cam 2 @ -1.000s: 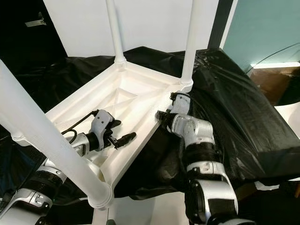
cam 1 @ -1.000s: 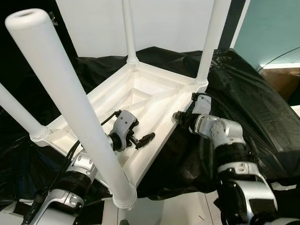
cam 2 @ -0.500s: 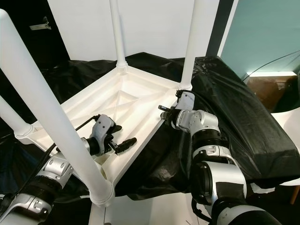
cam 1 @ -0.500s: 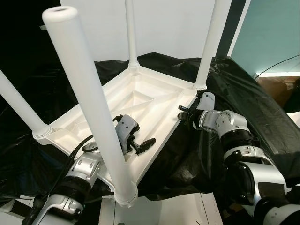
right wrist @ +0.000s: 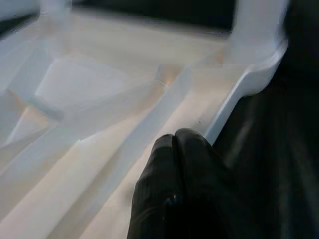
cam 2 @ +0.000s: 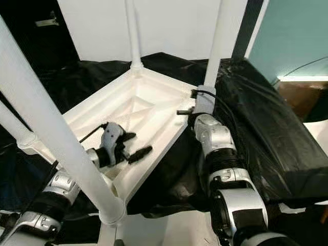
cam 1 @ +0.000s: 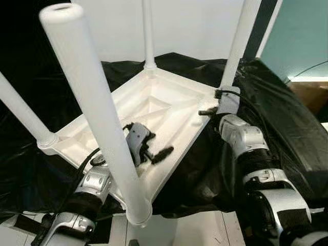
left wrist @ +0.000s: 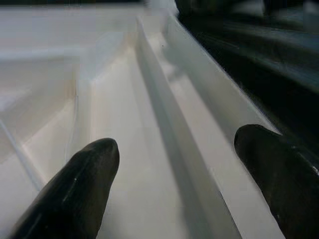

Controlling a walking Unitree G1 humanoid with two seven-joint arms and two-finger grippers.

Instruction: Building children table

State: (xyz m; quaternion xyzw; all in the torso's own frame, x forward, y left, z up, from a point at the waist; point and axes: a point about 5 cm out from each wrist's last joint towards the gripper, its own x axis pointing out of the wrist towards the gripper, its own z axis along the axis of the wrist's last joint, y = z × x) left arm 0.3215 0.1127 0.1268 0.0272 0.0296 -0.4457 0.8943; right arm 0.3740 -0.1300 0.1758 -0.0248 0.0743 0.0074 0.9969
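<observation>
A white children's table (cam 1: 169,110) lies upside down on black cloth, its four round legs pointing up. The nearest leg (cam 1: 97,123) crosses in front of my left arm. My left gripper (cam 1: 156,154) is inside the table's underside near the front right rim, open. In the left wrist view its two fingers (left wrist: 75,189) straddle a raised rib (left wrist: 164,124). My right gripper (cam 1: 202,111) is at the right rim, close to the far right leg (cam 1: 238,41). Its fingers (right wrist: 174,164) are shut together with nothing between them.
Black cloth (cam 1: 287,118) covers the surfaces around and under the table. A white wall (cam 1: 195,25) stands behind, with a teal wall (cam 1: 302,31) and a brown box (cam 1: 312,95) at the right. Pale floor (cam 1: 195,230) shows at the bottom.
My right gripper has moved along the table's right rim toward the far right leg. The left gripper stays in about the same spot. The camera has shifted a little.
</observation>
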